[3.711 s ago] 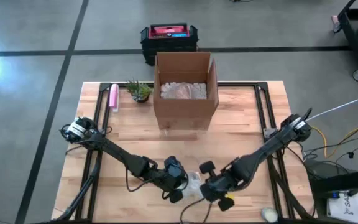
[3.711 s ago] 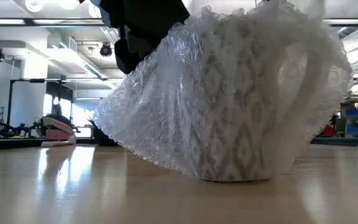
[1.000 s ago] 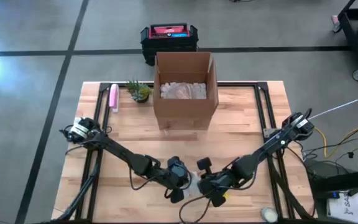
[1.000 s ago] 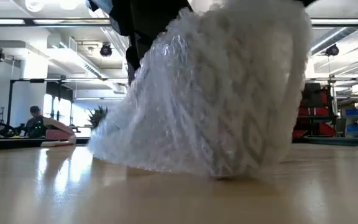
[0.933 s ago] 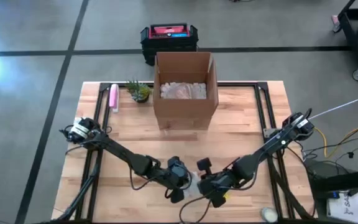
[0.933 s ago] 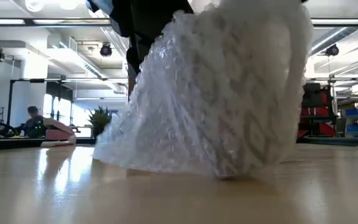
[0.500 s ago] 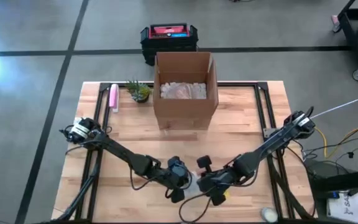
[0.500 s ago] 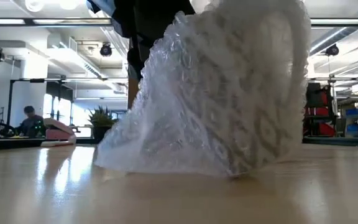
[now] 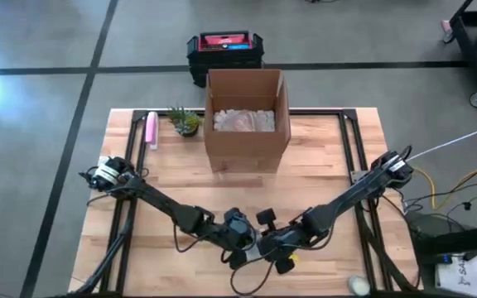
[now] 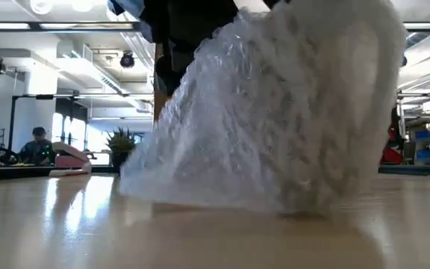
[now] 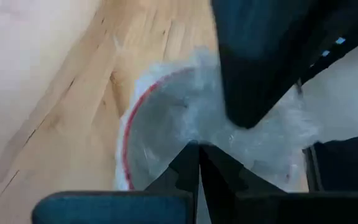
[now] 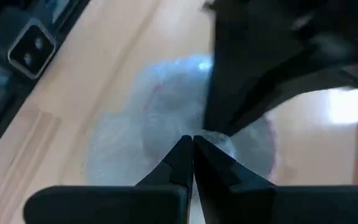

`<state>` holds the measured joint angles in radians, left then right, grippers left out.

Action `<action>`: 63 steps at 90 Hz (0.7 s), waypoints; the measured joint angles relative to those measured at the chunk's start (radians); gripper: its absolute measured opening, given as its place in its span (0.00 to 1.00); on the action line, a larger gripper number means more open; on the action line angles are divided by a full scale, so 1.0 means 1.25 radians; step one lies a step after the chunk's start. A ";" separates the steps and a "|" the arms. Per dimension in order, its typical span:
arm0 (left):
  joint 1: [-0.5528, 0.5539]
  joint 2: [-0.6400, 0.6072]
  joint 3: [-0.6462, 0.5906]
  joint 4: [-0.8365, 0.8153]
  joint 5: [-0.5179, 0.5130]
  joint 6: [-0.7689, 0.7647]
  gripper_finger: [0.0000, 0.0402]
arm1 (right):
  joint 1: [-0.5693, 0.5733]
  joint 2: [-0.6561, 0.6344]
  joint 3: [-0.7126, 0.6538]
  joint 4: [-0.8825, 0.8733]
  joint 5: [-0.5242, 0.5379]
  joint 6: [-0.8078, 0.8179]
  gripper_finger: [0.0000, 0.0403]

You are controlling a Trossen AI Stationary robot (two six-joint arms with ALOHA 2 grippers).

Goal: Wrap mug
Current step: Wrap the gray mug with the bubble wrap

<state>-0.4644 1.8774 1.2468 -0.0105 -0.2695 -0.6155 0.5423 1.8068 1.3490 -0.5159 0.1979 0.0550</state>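
Observation:
The mug (image 10: 304, 112) stands near the table's front edge, covered in clear bubble wrap (image 10: 200, 157) whose loose skirt spreads onto the wood. In the left wrist view the mug's red rim (image 11: 127, 138) shows through the wrap. My left gripper (image 9: 240, 237) and my right gripper (image 9: 263, 242) meet tip to tip above the mug, both shut on the wrap. In the high view the arms hide most of the mug. My left gripper pinches bubble wrap (image 11: 185, 127) over the mug's mouth between its two shut fingers, coming from the table's left and slanting down. The wrap bunches at the fingertips. My right gripper pinches the bunched wrap (image 12: 194, 121) on top of the mug between its shut fingers, slanting down from the table's right. The mug stands on the table below it.
An open cardboard box (image 9: 247, 120) with padding inside stands at the far middle of the table. A small potted plant (image 9: 186, 122) and a pink object (image 9: 151, 130) lie at the far left. Bare wood lies to either side of the mug.
My right gripper has gone toward the table's left, closing on my left gripper above the mug. The wrap has been drawn further over the mug and bunched on top, and the wrapped bundle has shifted a little on the table.

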 joint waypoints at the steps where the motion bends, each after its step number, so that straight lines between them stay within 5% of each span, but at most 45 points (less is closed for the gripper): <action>1: 0.000 0.000 0.000 0.002 0.000 0.000 0.00 | 0.000 0.001 0.000 -0.002 -0.001 -0.001 0.00; 63: 0.007 -0.058 0.000 -0.031 0.009 0.033 0.00 | -0.012 0.017 -0.003 -0.002 -0.009 -0.001 0.00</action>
<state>-0.4558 1.8043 1.2469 -0.0490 -0.2580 -0.5741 0.5278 1.8278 1.3455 -0.5184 0.1861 0.0542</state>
